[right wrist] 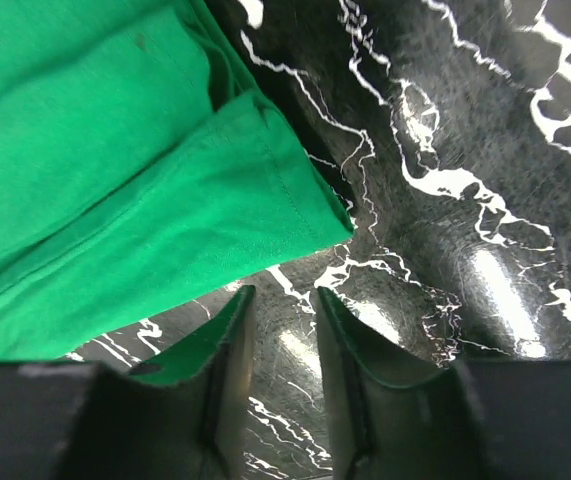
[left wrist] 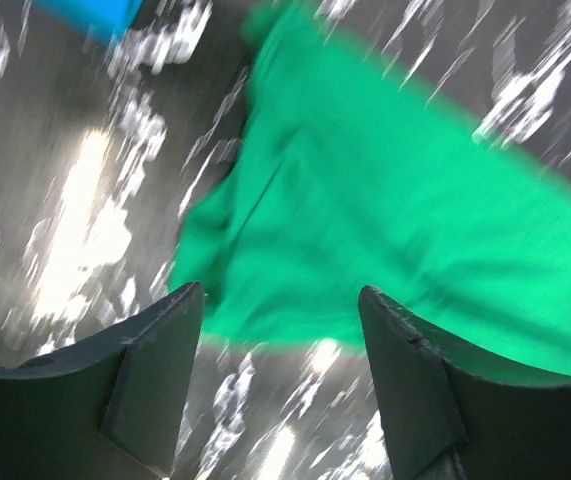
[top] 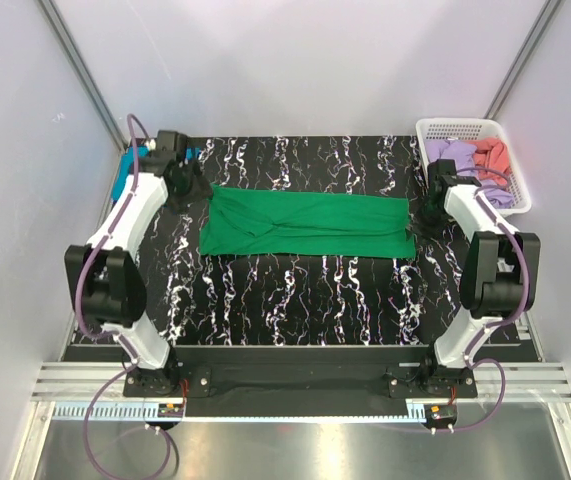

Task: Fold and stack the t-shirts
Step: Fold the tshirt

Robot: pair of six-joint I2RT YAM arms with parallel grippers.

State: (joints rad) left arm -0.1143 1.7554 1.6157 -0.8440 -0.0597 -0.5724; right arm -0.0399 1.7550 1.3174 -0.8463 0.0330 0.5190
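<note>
The left claw [left wrist: 280, 295] is hanging wide open and empty over the left end of the green shirt [top: 305, 225]. The right claw [right wrist: 283, 295] is standing partly open, gripping nothing, just off its right end. That shirt is lying as a long folded band across the tabletop [top: 295, 290], likely needing more folds. A teal shirt [top: 122, 180] is peeking out at the far left edge. The lilac shirt [top: 445, 152] and coral shirt [top: 490, 155] are waiting in the basket [top: 465, 126] at the far right corner.

White basket [top: 462, 124] far right; black marbled table [top: 305, 290].

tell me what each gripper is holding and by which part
Nothing: left gripper and right gripper are open and empty, at either end of the bright green cloth t-shirt.
</note>
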